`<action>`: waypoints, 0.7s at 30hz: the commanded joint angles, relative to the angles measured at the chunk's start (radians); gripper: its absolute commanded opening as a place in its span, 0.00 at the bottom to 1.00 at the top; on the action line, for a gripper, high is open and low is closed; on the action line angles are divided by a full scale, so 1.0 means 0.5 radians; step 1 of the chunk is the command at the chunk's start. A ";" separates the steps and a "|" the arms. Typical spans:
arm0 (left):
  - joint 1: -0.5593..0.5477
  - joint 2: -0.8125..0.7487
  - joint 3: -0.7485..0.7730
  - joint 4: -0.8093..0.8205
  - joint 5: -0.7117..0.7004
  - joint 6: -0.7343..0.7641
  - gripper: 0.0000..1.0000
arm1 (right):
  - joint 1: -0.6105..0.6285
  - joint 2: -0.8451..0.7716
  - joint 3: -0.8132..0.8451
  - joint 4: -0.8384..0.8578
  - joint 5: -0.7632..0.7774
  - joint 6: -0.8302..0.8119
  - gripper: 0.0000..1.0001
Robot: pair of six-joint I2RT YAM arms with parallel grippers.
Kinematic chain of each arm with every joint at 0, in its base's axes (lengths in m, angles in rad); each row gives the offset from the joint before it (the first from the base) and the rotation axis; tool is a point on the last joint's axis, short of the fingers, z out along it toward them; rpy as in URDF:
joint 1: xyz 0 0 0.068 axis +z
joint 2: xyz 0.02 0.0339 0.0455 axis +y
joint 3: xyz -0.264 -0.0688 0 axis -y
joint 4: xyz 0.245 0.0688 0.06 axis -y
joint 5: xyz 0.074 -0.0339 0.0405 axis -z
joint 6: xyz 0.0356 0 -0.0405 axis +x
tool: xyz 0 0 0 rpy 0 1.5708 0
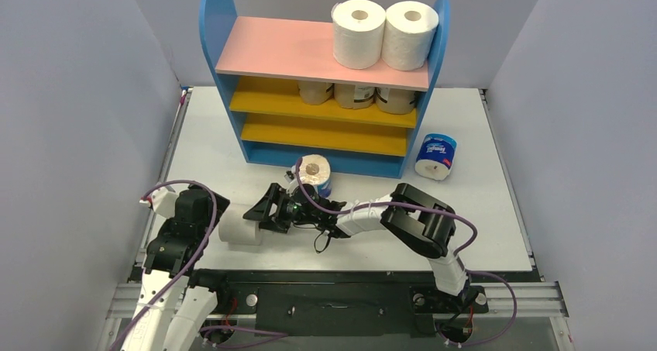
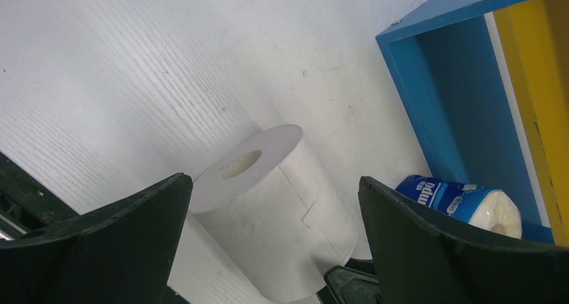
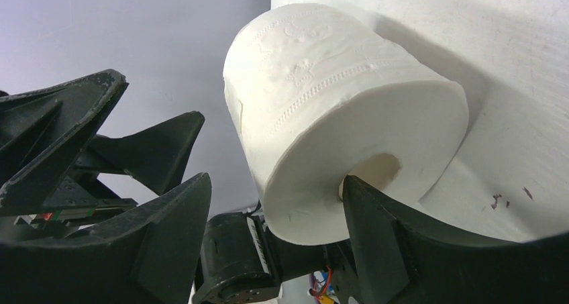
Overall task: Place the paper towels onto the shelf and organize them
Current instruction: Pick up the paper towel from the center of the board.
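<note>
A plain white roll (image 1: 242,227) of paper towels lies on its side on the tabletop (image 1: 480,211), near the front-left corner and well short of the shelf (image 1: 271,49), with both arms converged on it. The left claw (image 2: 274,180) stands wide, a finger either side of the roll but touching neither flank. It looks set to steady or take the roll, not yet to grip it. The right claw (image 1: 262,204) reaches in from the other side, partly open; in its wrist view one finger sits at the mouth of the hollow core while the other stands off from the outer wall with a visible gap, so nothing is clamped. That pose suggests a pinch on the roll's wall, a sensible hold on something soft and too fat to span easily. On the shelf, two white rolls (image 1: 383,33) stand at the right end of the pink top board and three tan rolls (image 1: 355,95) fill the right of the upper yellow board, sorted by kind. Two blue-wrapped rolls wait on the tabletop: one upright (image 1: 314,171) just before the shelf, one (image 1: 435,156) lying beside its right foot.
</note>
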 commanded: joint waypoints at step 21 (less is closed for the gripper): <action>-0.008 -0.044 0.000 0.060 0.008 -0.047 0.95 | 0.028 0.026 -0.016 0.287 0.040 0.048 0.30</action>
